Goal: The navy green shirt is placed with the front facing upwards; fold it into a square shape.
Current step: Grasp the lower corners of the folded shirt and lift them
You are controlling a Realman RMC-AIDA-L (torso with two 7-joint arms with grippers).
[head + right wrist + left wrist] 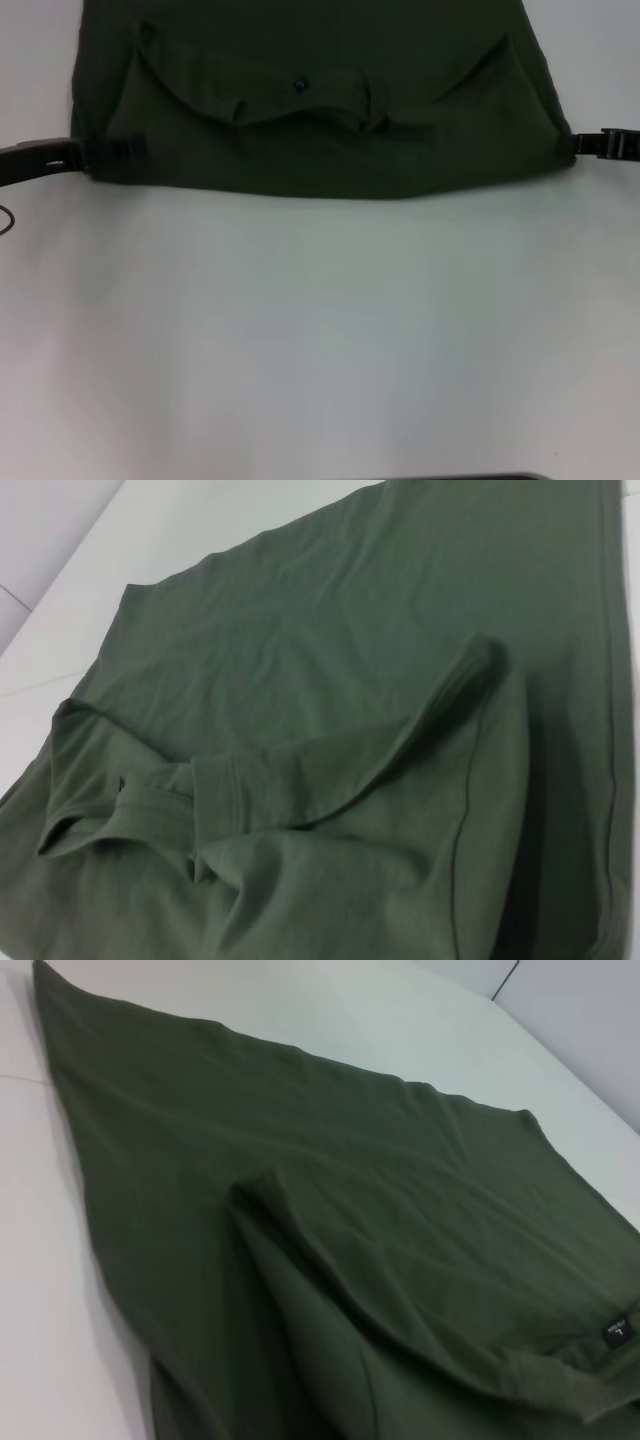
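Now the navy green shirt (320, 110) lies on the far part of the white table (320, 340), spread flat and reaching past the upper edge of the head view. Its near edge is a straight fold line that runs from one side to the other. On top of the cloth, the ribbed neck band (300, 105) makes a curved ridge, with a small dark label (299, 86) near its middle. Only plain green cloth shows — no chest lettering is visible.

The left tool (85, 155) is at the left end of the near fold, low on the table and touching the shirt's corner; whether it is pinching the cloth I cannot tell. The right tool (582, 146) is at the right end of the same fold, also low and at the corner of the cloth — it is closed, most likely pinching the cloth.

From the left wrist, the shirt (330, 1230) shows a raised fold and the dark label (617, 1331) beside the ribbed band. From the right wrist, the shirt (380, 740) shows the neck band (215, 795) folded over on the green cloth.
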